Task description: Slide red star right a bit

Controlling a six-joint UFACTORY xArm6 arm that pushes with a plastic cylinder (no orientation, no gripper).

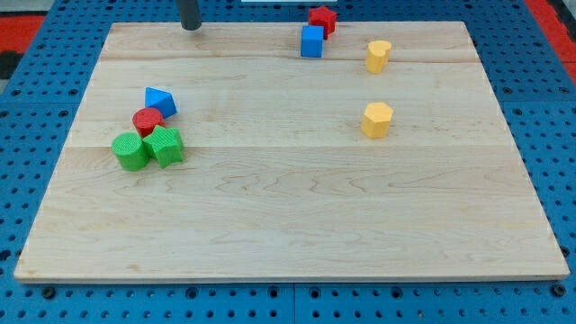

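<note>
The red star (323, 18) lies at the view's top edge of the wooden board (288, 198), a little right of centre. A blue cube (311, 41) touches it on its lower left. My tip (191, 26) is a dark rod end at the board's top edge, far to the left of the red star and apart from every block.
A yellow block (378, 55) lies right of the blue cube and another yellow block (377, 119) below it. At the left, a blue triangular block (159, 101), a red cylinder (147, 121) and two green blocks (131, 151) (166, 145) cluster together.
</note>
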